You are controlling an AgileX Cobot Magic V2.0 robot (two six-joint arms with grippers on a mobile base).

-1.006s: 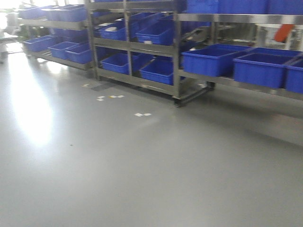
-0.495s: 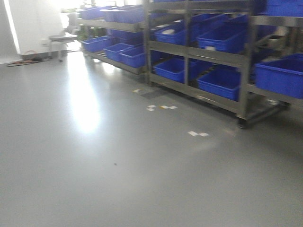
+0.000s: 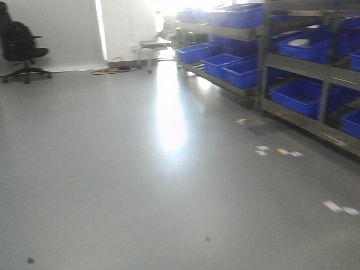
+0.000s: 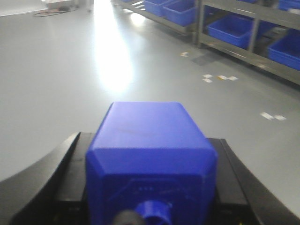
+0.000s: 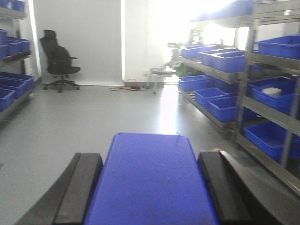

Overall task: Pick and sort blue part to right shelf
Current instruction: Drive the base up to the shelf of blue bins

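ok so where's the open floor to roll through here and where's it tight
Wide bare floor runs between the office chair far left and the steel racks on the right. Crowded by the racks, and around the cable and stool at the far wall.

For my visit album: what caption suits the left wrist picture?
Black jaws grip a blue part over a shiny grey floor, racks of blue bins beyond.

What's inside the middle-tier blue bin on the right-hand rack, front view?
A pale rounded object shows above the rim of the blue bin on the rack. The bin's front wall hides its lower part and the floor; too blurred to identify.
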